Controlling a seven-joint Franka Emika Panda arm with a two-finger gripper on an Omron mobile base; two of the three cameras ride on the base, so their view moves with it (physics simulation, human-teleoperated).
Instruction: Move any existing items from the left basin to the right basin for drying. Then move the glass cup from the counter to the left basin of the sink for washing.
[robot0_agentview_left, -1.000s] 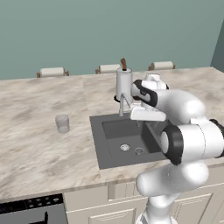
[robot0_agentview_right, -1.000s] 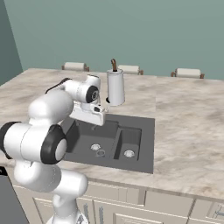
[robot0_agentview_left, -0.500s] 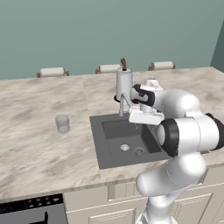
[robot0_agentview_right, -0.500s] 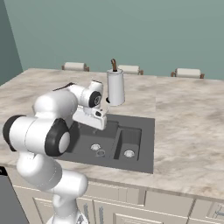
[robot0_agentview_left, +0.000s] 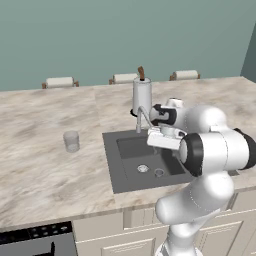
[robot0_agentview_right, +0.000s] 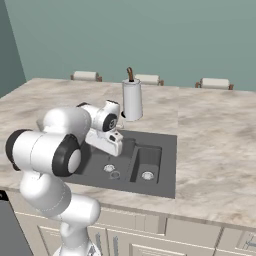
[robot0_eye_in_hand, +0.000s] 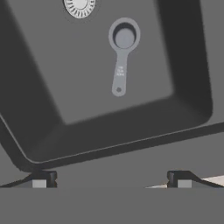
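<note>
- My gripper hangs over the sink with its jaws spread wide apart and nothing between them; in the hand view the two fingertips stand at the bottom edge, well apart.
- The left basin lies below me. In it is one small grey measuring spoon, lying flat on the basin floor, round bowl toward the drain, handle pointing away from it.
- The silver drain ring sits near the spoon's bowl, apart from it.
- From the base views the spoon shows as a small round grey thing just beside the drain.
- The right basin holds its own drain ring and nothing else that I can make out.
- The glass cup stands upright on the counter, well apart from the sink, and looks empty.
- A white paper towel roll on a holder with a brown top stands on the counter behind the sink, near the tap.
</note>
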